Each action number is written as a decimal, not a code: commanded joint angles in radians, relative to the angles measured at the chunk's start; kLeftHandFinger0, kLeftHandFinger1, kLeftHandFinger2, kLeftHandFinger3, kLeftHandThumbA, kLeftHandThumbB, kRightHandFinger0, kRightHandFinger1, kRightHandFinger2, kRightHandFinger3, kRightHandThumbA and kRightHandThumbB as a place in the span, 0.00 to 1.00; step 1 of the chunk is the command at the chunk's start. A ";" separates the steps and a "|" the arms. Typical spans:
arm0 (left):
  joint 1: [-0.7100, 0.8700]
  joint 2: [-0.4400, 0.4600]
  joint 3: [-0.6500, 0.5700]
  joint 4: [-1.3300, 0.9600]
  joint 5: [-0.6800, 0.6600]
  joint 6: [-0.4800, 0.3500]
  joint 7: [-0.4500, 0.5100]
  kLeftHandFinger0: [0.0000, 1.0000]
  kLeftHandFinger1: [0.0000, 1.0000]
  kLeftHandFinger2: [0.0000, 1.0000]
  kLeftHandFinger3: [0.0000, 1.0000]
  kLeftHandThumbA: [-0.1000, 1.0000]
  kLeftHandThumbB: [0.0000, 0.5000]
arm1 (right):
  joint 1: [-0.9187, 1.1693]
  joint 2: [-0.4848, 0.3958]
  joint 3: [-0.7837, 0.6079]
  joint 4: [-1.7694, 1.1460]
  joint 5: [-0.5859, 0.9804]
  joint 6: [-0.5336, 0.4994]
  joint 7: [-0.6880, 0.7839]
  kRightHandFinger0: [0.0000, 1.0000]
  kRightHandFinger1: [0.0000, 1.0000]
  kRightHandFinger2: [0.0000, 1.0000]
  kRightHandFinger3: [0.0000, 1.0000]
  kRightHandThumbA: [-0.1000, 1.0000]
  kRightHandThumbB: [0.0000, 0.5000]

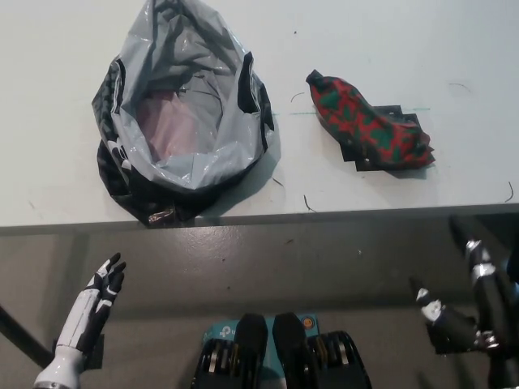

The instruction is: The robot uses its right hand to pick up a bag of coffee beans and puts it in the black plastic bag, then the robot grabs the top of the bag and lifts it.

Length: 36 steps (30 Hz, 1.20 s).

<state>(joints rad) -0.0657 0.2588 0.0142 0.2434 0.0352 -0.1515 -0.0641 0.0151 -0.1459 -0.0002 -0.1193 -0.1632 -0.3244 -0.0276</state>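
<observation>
Coffee bean bag (369, 126), red with a green pattern, lying flat on the white tabletop (405, 49) toward the right, its narrow end pointing up-left and its crumpled end resting over a small black marker square. Nothing touches it; it appears to sit on the side of the black right hand (454, 320) so that this hand can reach it without crossing the body.

Black plastic bag (182, 113), to the left of the coffee bag and clearly apart from it, standing slumped with its mouth spread wide and facing upward. The grey inner surface and a pale pinkish patch at the bottom are visible; the outer black skin bunches at the tabletop's near edge. The open mouth presumably serves as a ready target for dropping the coffee bag in from above.

Right hand, below the tabletop edge at lower right, empty, fingers apart and raised toward the table. White left hand (93, 304), resting at lower left below the edge, empty, fingers extended and loosely spread.

Judged stage: pick-up not yet begun; the coffee bag remains outside the plastic bag.
</observation>
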 commanded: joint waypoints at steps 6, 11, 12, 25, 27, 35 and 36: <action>0.006 0.022 0.009 -0.051 0.008 -0.067 -0.007 1.00 1.00 1.00 1.00 0.99 0.38 | -0.232 -0.142 -0.081 -0.536 -0.176 0.396 0.151 1.00 1.00 1.00 1.00 0.82 0.75; 0.012 0.020 0.002 -0.041 0.009 -0.076 -0.013 1.00 1.00 1.00 1.00 0.98 0.40 | -0.417 -0.193 -0.022 -0.504 -0.355 0.557 0.271 1.00 1.00 1.00 1.00 0.93 0.84; 0.011 0.018 -0.001 -0.041 0.012 -0.071 -0.013 1.00 1.00 1.00 1.00 0.98 0.42 | -0.460 -0.196 -0.002 -0.466 -0.405 0.563 0.285 1.00 1.00 1.00 1.00 0.89 0.81; 0.001 0.028 -0.008 -0.029 0.009 -0.071 -0.029 1.00 1.00 1.00 1.00 1.00 0.45 | -0.816 -0.196 0.213 0.014 -0.568 0.760 0.395 1.00 1.00 1.00 1.00 0.93 0.83; -0.001 0.025 -0.008 -0.031 0.007 -0.071 -0.030 1.00 1.00 1.00 1.00 1.00 0.46 | -0.870 -0.196 0.242 0.101 -0.574 0.782 0.403 1.00 1.00 1.00 1.00 0.97 0.83; 0.000 0.020 -0.012 -0.032 0.010 -0.070 -0.033 1.00 1.00 1.00 1.00 0.98 0.47 | -0.990 -0.155 0.295 0.413 -0.532 0.764 0.340 1.00 1.00 1.00 1.00 0.95 0.81; 0.000 0.020 -0.011 -0.032 0.011 -0.070 -0.033 1.00 1.00 1.00 1.00 0.98 0.47 | -1.004 -0.150 0.304 0.451 -0.535 0.759 0.327 1.00 1.00 1.00 1.00 0.96 0.84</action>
<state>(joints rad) -0.0543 0.2590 0.0086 0.2450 0.0360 -0.1674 -0.0808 -0.8883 -0.2991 0.2806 0.2283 -0.6480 0.3765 0.2987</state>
